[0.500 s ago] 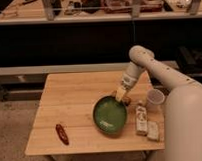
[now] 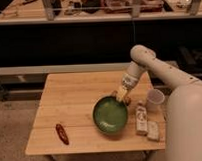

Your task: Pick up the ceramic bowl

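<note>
A green ceramic bowl sits toward the right of the wooden table, its inside tipped toward the camera. My gripper comes down from the white arm at the upper right. Its fingers close on the bowl's far right rim. The bowl's underside is hidden, so I cannot tell whether it still touches the table.
A white cup stands right of the bowl. A small bottle and a wrapped bar lie near the right front edge. A red chili-like object lies at the front left. A dark shelf runs behind the table.
The bowl looks slightly higher and more tilted than half a second ago. The gripper stays at its rim.
</note>
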Robot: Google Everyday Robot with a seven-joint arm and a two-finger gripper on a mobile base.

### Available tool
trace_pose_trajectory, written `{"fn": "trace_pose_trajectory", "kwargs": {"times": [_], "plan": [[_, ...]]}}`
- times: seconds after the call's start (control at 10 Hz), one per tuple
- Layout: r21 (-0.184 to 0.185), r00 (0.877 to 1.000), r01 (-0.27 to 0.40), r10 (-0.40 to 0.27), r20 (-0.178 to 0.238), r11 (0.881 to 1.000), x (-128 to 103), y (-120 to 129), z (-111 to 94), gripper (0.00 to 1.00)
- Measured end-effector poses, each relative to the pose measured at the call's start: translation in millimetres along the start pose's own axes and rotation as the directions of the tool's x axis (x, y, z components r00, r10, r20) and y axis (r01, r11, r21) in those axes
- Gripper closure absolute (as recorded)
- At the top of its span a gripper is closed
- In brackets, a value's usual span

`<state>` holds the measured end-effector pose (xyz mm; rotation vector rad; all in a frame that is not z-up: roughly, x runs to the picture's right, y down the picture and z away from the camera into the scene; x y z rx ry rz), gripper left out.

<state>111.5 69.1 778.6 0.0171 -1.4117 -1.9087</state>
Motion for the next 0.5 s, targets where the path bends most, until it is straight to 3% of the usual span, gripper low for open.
{"fn": "trace_pose_trajectory", "kwargs": {"times": [0.3, 0.5], "plan": [[-0.007, 1.0, -0.01, 0.01, 0.0, 1.0, -8.6, 0.6, 2.5, 0.73], [0.014, 1.0, 0.016, -0.016, 0.006, 1.0, 1.0, -3.7, 2.6, 0.73]]}}
